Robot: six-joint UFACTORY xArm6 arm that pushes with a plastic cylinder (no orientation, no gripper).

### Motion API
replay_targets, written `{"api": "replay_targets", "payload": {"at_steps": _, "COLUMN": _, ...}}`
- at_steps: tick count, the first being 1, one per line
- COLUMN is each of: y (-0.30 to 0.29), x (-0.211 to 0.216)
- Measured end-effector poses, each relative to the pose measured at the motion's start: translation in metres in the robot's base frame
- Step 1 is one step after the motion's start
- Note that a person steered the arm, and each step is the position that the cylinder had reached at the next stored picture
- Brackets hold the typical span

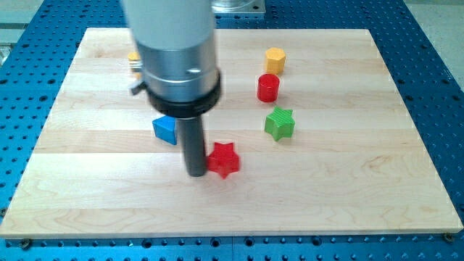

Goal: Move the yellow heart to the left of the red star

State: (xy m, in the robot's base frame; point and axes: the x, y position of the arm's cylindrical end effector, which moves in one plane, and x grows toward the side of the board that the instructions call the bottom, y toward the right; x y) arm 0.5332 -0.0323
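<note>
Going left to right: a yellow block peeks out at the view's top left, mostly hidden behind our arm housing; we judge it's the yellow heart, but the shape can't be confirmed. Just below it a small grey bit sticks out beside the housing; can't tell what it is. Blue block sits left of the rod, wedge-like, glossy plastic. Our tip is down on the board, right beside the red star on its left, touching or nearly so. No jaws here: the end effector is a plain dark rod, nothing held. Key relation: the heart lies up and to the left of our tip, well apart, while the tip is parked roughly where the heart should end up. So we judge the next move needs the tip out and around behind the heart, then pushing it down toward the star's left without nudging the blue block. Further right: red cylinder, yellow hexagon above it, green star below. All are smooth moulded blocks on pale wood planks.
</note>
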Motion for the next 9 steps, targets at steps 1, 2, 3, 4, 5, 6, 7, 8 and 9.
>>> {"api": "replay_targets", "payload": {"at_steps": 1, "y": 0.027, "x": 0.000}}
{"api": "replay_targets", "payload": {"at_steps": 2, "y": 0.021, "x": 0.002}}
{"api": "replay_targets", "payload": {"at_steps": 3, "y": -0.075, "x": 0.015}}
{"api": "replay_targets", "payload": {"at_steps": 4, "y": -0.189, "x": -0.001}}
{"api": "replay_targets", "payload": {"at_steps": 5, "y": -0.272, "x": -0.069}}
{"api": "replay_targets", "payload": {"at_steps": 6, "y": -0.271, "x": -0.114}}
{"api": "replay_targets", "payload": {"at_steps": 7, "y": -0.247, "x": -0.231}}
{"api": "replay_targets", "payload": {"at_steps": 8, "y": -0.212, "x": -0.324}}
{"api": "replay_targets", "payload": {"at_steps": 9, "y": -0.150, "x": -0.335}}
